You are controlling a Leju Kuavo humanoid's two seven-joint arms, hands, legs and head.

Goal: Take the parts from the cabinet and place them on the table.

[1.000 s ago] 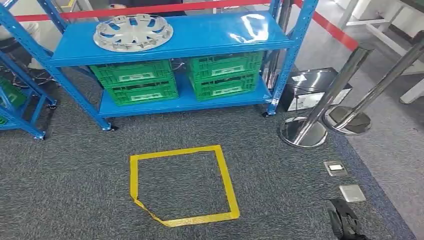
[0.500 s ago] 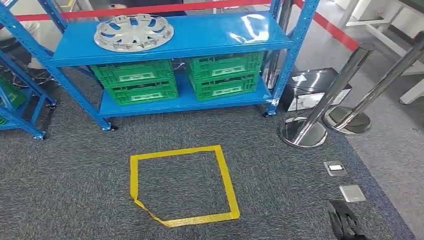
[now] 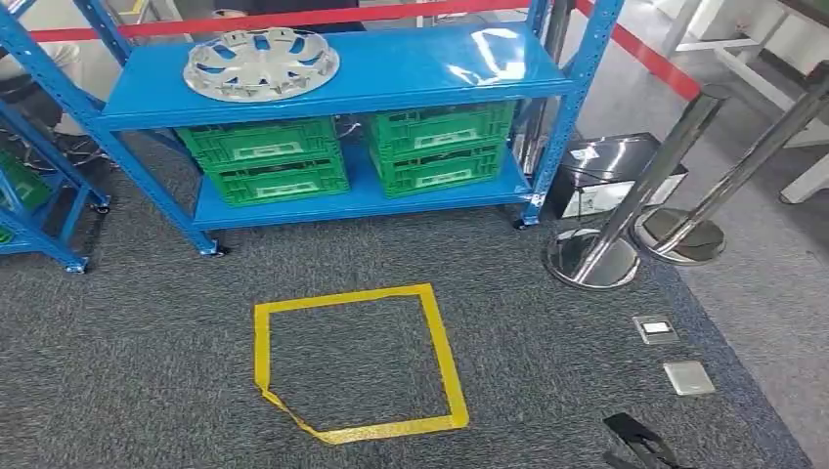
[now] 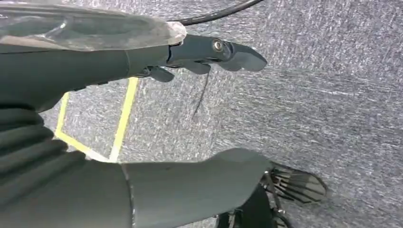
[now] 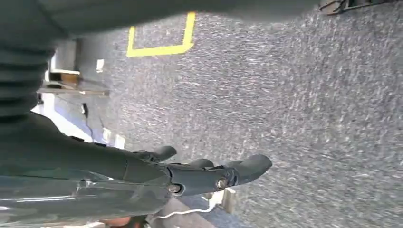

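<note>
The right hand (image 5: 190,173) hangs low over the grey carpet (image 3: 147,362), its fingers out straight and a little apart, with nothing in it. The left hand (image 4: 157,114) hangs low too, with its thumb and fingers wide apart and nothing between them. In the head view the right hand (image 3: 640,445) shows as a dark shape at the bottom edge. Just ahead of it, two small metal floor plates (image 3: 675,352) sit in the carpet. To its left is a square of yellow tape (image 3: 357,362) on the floor. Farther ahead of the right hand stand two shiny metal posts (image 3: 635,195) on round bases, with a black box (image 3: 611,171) behind them. Well ahead of both hands is the blue cabinet (image 3: 337,107). The part, a silver wheel cover (image 3: 260,63), lies flat on its top shelf, toward the left. Under it, four green crates (image 3: 352,151) sit on the lower shelf in two stacks. A red rope (image 3: 293,18) runs behind the cabinet.
</note>
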